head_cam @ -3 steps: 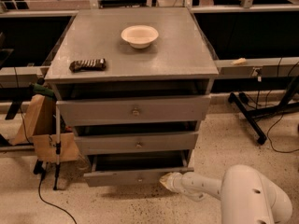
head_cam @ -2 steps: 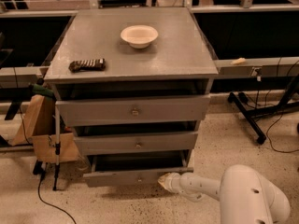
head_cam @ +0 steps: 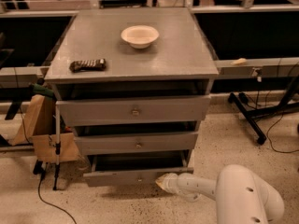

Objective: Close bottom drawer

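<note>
The bottom drawer (head_cam: pixel 126 176) is the lowest of three grey drawers in a grey cabinet and stands pulled out, its dark inside showing above its slim front. A tiny knob sits at the middle of that front. My gripper (head_cam: pixel 161 181) is low by the floor at the end of my white arm (head_cam: pixel 205 188), touching the right part of the drawer's front. The middle drawer (head_cam: pixel 138 143) and top drawer (head_cam: pixel 134 110) also stand slightly out.
A white bowl (head_cam: pixel 139 35) and a dark snack packet (head_cam: pixel 87 65) lie on the cabinet top (head_cam: pixel 182 55). A brown paper bag (head_cam: pixel 39 125) and a thin stand (head_cam: pixel 57 148) are left of the cabinet. A black chair base with cables (head_cam: pixel 257 120) is at the right.
My gripper has crept slightly left along the bottom drawer's front. The drawer looks about as far out as before.
</note>
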Controlling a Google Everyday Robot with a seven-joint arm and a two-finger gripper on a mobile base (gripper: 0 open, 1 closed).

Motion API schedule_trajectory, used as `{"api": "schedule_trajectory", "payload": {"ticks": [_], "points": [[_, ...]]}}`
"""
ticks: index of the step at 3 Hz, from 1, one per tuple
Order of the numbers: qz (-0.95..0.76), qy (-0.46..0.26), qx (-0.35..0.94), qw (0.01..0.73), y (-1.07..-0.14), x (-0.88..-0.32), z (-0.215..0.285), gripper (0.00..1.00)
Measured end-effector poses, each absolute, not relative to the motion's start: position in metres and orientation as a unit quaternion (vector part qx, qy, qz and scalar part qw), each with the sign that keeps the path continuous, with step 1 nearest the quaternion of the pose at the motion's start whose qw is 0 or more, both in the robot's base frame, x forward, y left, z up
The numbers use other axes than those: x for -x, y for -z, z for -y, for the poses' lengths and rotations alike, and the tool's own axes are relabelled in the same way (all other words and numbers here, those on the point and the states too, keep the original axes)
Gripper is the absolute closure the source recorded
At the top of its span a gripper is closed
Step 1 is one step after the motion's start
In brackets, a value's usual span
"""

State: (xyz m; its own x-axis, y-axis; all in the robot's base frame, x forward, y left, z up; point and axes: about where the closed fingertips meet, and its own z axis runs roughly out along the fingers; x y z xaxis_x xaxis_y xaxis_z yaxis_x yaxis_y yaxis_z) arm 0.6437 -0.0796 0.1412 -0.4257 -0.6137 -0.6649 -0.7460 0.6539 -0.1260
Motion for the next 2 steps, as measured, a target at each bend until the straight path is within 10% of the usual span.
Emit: {"api": "schedule_trajectory", "payload": {"ticks": [2], "points": [[-0.84, -0.092, 0.402, 0.354, -0.1427, -0.6454, 0.0806, 0.35]]}}
